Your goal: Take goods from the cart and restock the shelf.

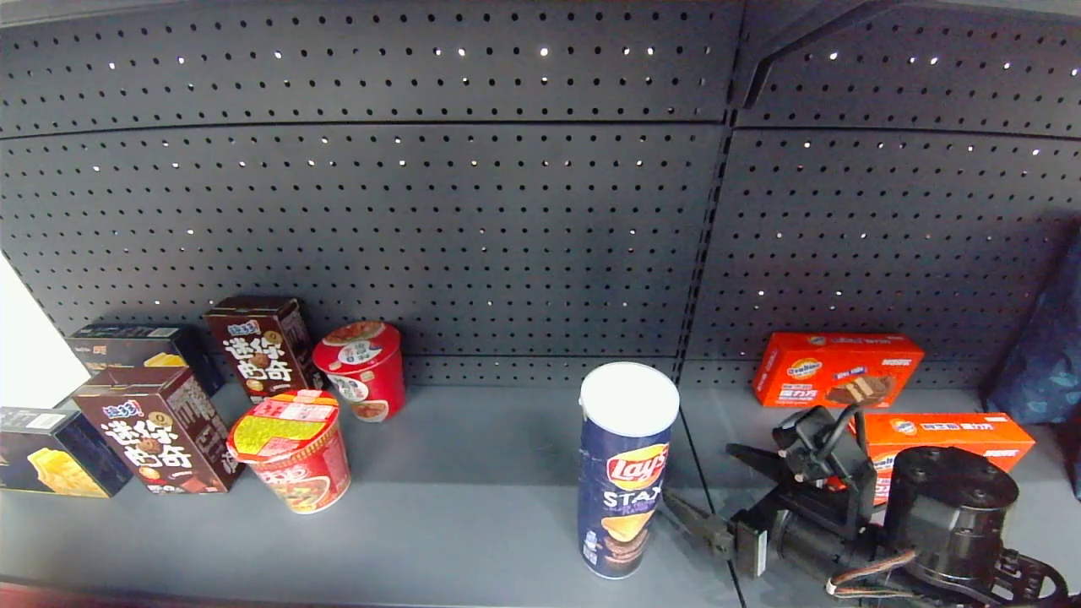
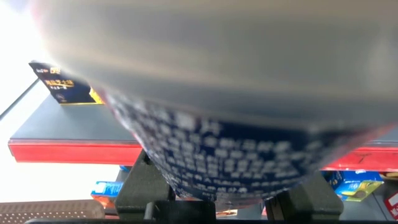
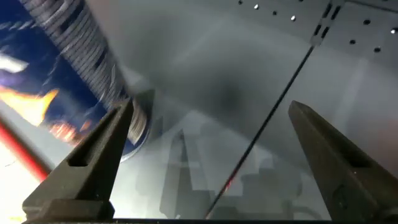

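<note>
Left gripper [image 2: 217,190] is pinching a blue pack [image 2: 217,143]. My right gripper [image 1: 699,473] is spread wide, holding nothing. The chips can [image 1: 627,473] stands upright at its 9 o'clock, front of shelf [image 1: 473,507]. Probably light, slick, tippy and crushable, so I'd grab mid-body.
</note>
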Robot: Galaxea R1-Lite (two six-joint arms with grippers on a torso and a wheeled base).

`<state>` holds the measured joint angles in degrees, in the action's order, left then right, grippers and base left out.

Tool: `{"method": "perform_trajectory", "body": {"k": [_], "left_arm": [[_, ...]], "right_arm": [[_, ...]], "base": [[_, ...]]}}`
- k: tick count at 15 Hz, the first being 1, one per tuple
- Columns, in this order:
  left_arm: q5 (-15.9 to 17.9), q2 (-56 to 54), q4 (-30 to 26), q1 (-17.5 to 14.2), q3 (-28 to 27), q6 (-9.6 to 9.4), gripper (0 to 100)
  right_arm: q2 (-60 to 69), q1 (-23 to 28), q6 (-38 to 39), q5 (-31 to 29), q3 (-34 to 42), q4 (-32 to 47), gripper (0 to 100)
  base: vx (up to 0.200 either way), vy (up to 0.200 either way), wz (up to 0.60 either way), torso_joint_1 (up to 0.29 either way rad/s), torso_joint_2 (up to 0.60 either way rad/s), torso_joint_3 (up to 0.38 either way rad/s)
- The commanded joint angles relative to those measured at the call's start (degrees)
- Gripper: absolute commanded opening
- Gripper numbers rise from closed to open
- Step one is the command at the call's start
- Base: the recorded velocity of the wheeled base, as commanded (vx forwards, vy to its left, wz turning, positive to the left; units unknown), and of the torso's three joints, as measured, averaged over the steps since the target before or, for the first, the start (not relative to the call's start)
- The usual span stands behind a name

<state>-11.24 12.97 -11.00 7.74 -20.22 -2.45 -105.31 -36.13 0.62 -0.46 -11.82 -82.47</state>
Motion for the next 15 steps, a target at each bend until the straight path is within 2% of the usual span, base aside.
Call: {"method": "perform_trajectory", "body": {"k": [1,5,10,14,15], "left_arm": [[0.0,0.0,0.0,0.1,0.3,-0.01,0],[0.1,0.0,0.0,0.1,0.9,0.08,0],[0.1,0.0,0.1,0.2,0.8,0.08,0],[0.6,0.8,0.4,0.5,-2.4,-0.36,0],[1.1,1.4,0.4,0.6,-2.9,-1.33,0]], "right_arm": [[-2.4,-0.5,-0.1,0.0,-1.1,-0.1,100],[-3.5,-3.3,-0.1,-0.1,-1.1,-0.3,100],[-2.7,-3.1,-0.2,-0.2,-0.4,-0.5,100],[8.4,-3.3,-1.2,-2.0,1.6,1.1,100],[12.4,-3.1,-2.3,-2.0,2.9,3.0,100]], "base": [[0.000,0.000,0.00,0.000,0.00,0.000],[0.000,0.000,0.00,0.000,0.00,0.000],[0.000,0.000,0.00,0.000,0.00,0.000],[0.000,0.000,0.00,0.000,0.00,0.000],[0.000,0.000,0.00,0.000,0.00,0.000]]}}
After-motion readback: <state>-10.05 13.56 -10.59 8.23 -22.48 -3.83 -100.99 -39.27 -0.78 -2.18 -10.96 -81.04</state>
